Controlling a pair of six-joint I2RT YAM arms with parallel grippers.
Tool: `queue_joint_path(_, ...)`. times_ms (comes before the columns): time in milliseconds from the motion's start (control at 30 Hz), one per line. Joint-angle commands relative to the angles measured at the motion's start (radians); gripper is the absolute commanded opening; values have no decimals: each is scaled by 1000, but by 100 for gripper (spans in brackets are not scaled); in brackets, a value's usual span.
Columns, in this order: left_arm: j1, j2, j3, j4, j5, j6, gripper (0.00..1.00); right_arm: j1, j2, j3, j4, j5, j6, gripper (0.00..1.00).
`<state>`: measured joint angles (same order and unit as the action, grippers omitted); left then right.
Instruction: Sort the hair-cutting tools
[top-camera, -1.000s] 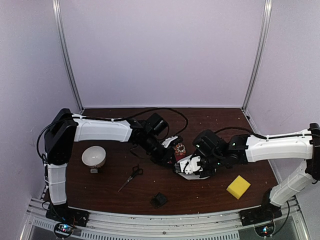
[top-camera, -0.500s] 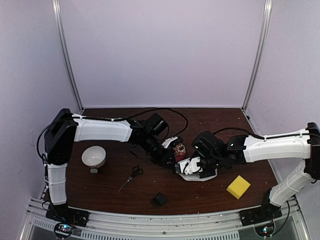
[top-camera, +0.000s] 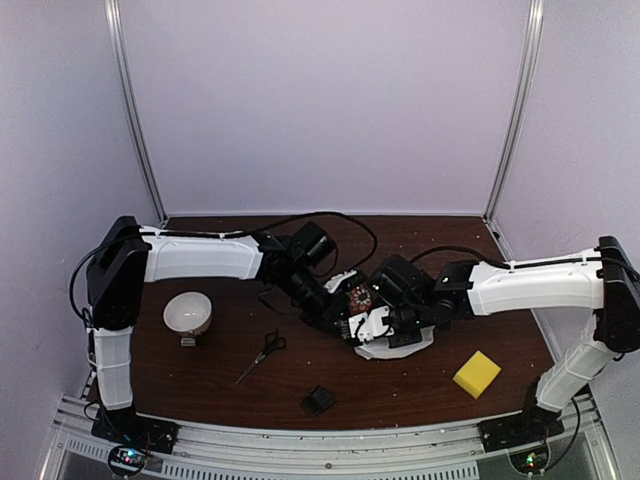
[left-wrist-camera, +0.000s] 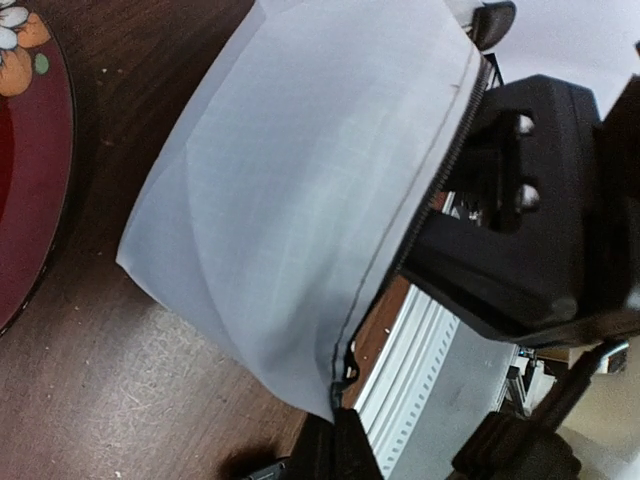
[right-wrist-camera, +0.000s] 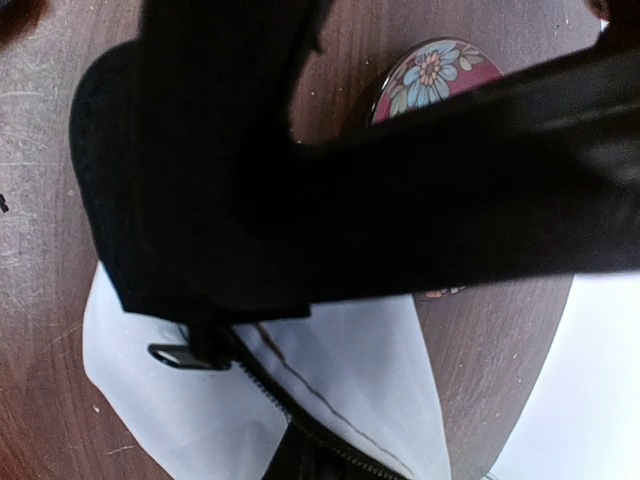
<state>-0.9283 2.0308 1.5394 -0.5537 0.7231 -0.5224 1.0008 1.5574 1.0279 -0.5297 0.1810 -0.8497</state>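
Clamping on a soft white mesh pouch (left-wrist-camera: 300, 180) corner is seen at L gripper (top-camera: 340, 321); R gripper (top-camera: 367, 327) is nearly shut at the pouch's zipper edge. Slim scissors (top-camera: 262, 356) near L gripper, tips angled away.

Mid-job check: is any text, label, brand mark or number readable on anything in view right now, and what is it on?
No readable text in any view.
white zip pouch: plain fabric, no print showing.
red plate: flower pattern only, no lettering.
white bowl, yellow sponge, scissors, black attachment block: too small in the top view to show any marking.
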Motion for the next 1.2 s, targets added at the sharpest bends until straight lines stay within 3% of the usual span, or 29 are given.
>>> queue_joint_path(0,8,-59,46,-1,29,1,0,-6,-10,29,-70,-14,-34,15)
queue_joint_path(67,9,-65,49,-4,28,-4,0,-10,-31,30,-86,-6,-38,29)
queue_joint_path(133,9,-75,52,-21,27,-4,0,-23,-80,43,-129,-28,-27,38)
queue_joint_path(300,12,-109,57,-119,-26,36,0,-93,-234,81,-283,-201,5,47)
queue_joint_path(433,28,-128,58,-236,-171,96,1,-194,-318,66,-306,-317,68,48)
queue_joint_path(533,31,-155,69,-338,-294,141,28,-298,-352,38,-290,-392,113,48)
queue_joint_path(733,31,-307,-17,-445,-624,147,43,-414,-402,-4,-241,-459,188,49)
queue_joint_path(867,45,-295,-116,-507,-805,107,43,-470,-401,-17,-167,-513,275,49)
queue_joint_path(1000,56,-251,-160,-476,-824,113,30,-506,-391,-40,-123,-593,326,49)
queue_joint_path(1167,64,-183,-134,-466,-850,107,30,-507,-396,-73,-102,-612,332,50)
